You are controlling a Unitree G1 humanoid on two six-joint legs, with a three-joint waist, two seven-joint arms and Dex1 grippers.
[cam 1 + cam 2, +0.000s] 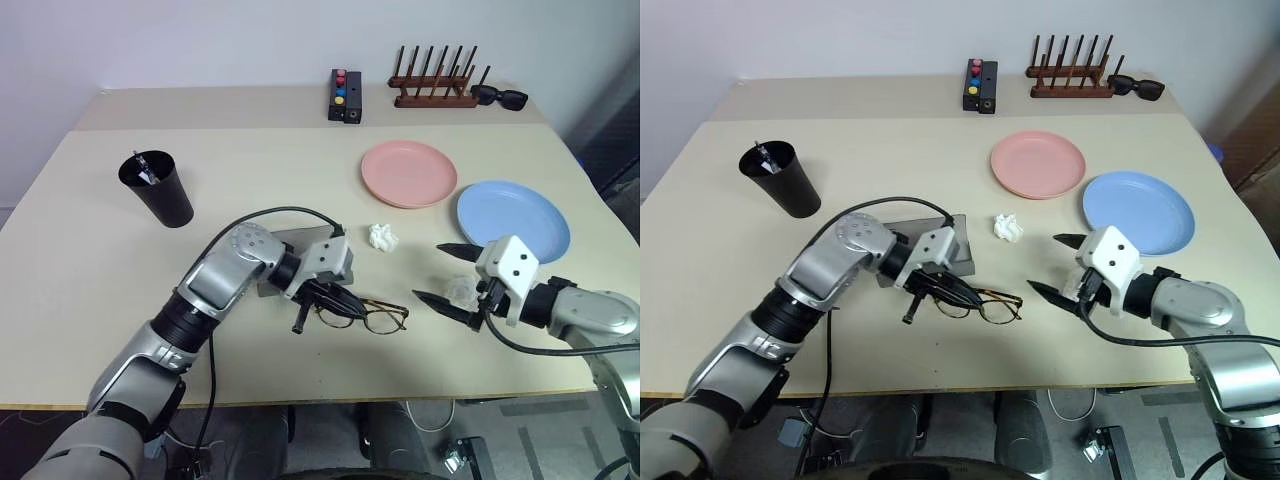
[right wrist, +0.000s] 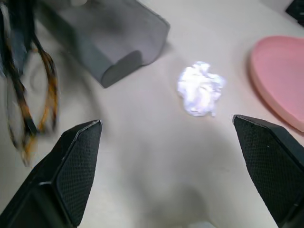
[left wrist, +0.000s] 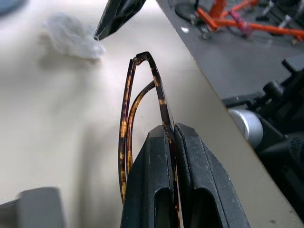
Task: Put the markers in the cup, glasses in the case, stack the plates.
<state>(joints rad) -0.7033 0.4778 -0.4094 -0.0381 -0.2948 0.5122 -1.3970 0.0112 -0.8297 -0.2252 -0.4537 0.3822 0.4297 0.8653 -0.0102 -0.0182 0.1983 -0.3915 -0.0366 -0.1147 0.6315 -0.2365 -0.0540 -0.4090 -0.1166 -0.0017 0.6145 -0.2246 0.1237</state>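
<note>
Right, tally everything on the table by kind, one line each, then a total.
Plates: 2, pink plate and blue plate
Cup: 1
Spectacles: 1
Sunglasses: 1
Glasses case: 1
Crumpled paper: 2
Wooden rack: 1
Button box: 1
Total: 10

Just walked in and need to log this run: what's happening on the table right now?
The left gripper is shut on the glasses, near the table's front edge beside the grey case. The right gripper is open, holding nothing. Markers already stand in the black cup. The pink plate and blue plate lie side by side, unstacked.
</note>
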